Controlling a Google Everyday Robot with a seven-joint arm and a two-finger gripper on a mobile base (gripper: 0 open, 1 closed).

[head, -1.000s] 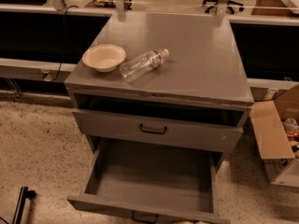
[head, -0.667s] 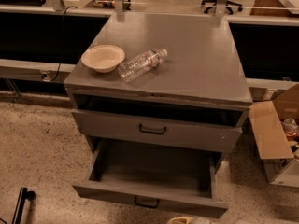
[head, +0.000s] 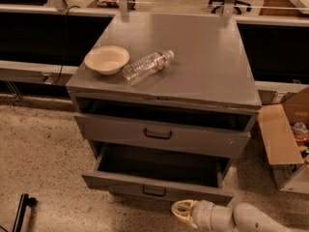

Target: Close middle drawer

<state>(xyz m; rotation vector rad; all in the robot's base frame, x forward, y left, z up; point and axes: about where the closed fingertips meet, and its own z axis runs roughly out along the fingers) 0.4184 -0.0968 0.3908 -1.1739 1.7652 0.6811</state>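
The middle drawer (head: 116,182) stands partly pulled out, low in the bench (head: 207,57), its tray bare, beneath the taller drawer (head: 193,138). The closing push looks to be the step in hand. Next, the front panel needs a straight, level shove inward near its handle (head: 154,191). The gripper (head: 183,211) sits just before the panel's lower edge, right of the handle, holding nothing. It is closed; I cannot tell whether it touches the panel.

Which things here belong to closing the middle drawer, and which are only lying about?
For the job: middle drawer, pulled out; gripper, low in front of its panel.
Lying about: bowl; plastic bottle; cardboard box.
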